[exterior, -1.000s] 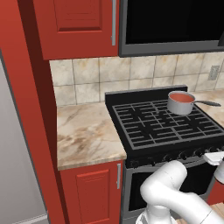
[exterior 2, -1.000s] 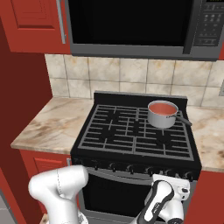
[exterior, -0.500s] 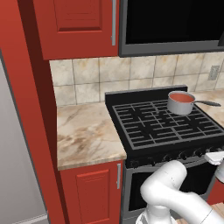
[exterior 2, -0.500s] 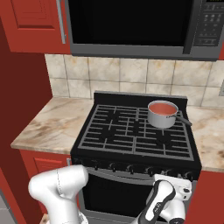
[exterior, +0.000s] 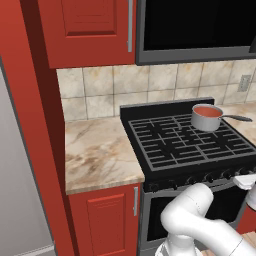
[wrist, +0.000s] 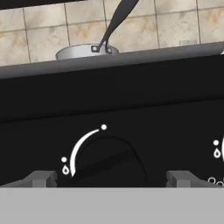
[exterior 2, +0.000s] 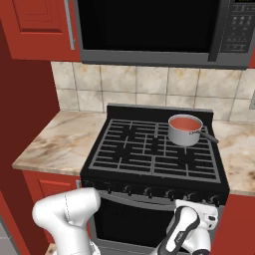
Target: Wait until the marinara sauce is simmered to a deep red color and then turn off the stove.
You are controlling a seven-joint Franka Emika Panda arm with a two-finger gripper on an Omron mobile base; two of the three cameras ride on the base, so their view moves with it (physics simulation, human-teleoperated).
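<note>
Jaws: spread wide and empty; the gripper (wrist: 111, 179) faces the stove's front panel, its two grey fingertips (wrist: 40, 178) standing either side of a knob without touching it.
Knob: round black stove knob (wrist: 110, 161), centred between the jaws, with a white arc and a small flame mark on the panel at its upper left; its raised bar runs slanted across the face, low at the left and high at the right.
Key relation: the knob lies dead ahead of the jaws, along the hand's own line, so I judge a short straight advance, a close and a twist would switch the burner off.
Stove: black gas range with grid grates (exterior 2: 154, 149), knobs in a row along its front edge.
Pan: small grey metal saucepan (exterior 2: 185, 130) on the back right burner, its long dark handle pointing right.
Sauce: smooth red marinara sauce (exterior 2: 185, 123) filling the pan, above and behind the knob.
Worktop: beige marbled worktop (exterior: 97, 160) left of the stove.
Risk: gripping off-centre could slip on the knob.
</note>
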